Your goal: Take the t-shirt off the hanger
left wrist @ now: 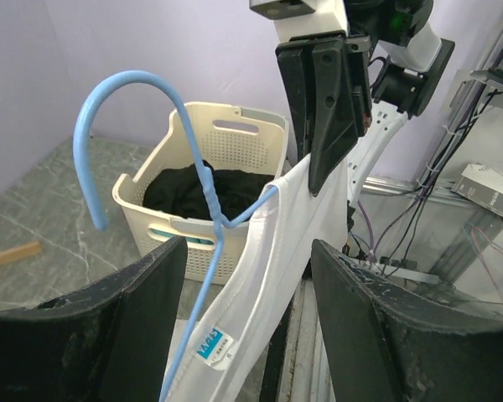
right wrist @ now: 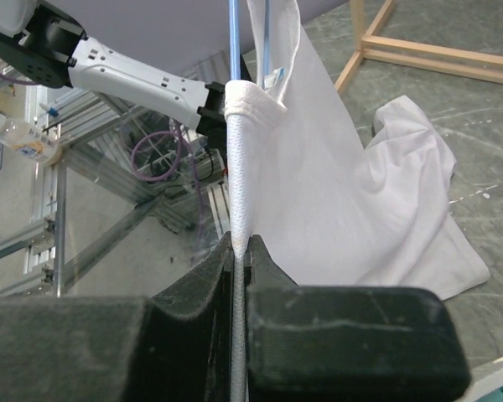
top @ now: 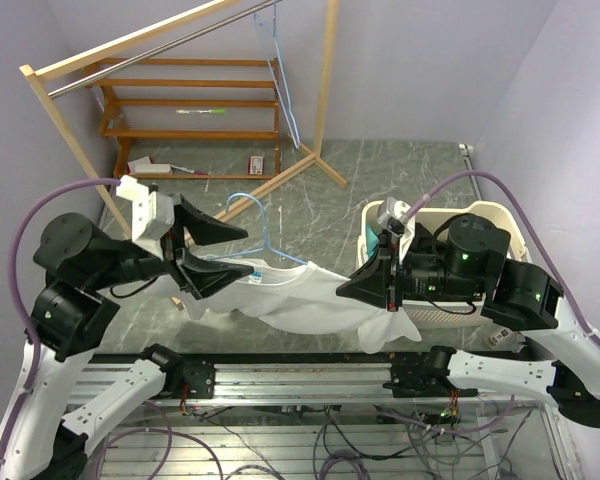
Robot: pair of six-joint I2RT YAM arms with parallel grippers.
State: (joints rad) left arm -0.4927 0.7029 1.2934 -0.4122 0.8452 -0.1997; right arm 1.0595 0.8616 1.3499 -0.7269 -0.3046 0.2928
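A white t-shirt (top: 310,300) hangs stretched between my two grippers, low over the near edge of the floor. A blue wire hanger (top: 266,225) is still inside its collar, hook pointing up. My left gripper (top: 245,250) is open. In the left wrist view the hanger (left wrist: 134,84) and the collar with its label (left wrist: 268,251) run between the left gripper's (left wrist: 247,247) spread fingers, gripped by neither. My right gripper (top: 365,285) is shut on the t-shirt's shoulder, and the right wrist view shows the right gripper (right wrist: 239,243) pinching the fabric there, beyond the collar.
A cream laundry basket (top: 500,215) holding dark clothes stands at the right, behind the right arm. A wooden clothes rack (top: 180,90) with a metal rail fills the back left, and a second light-blue hanger (top: 285,90) hangs on it. Small objects lie under the rack.
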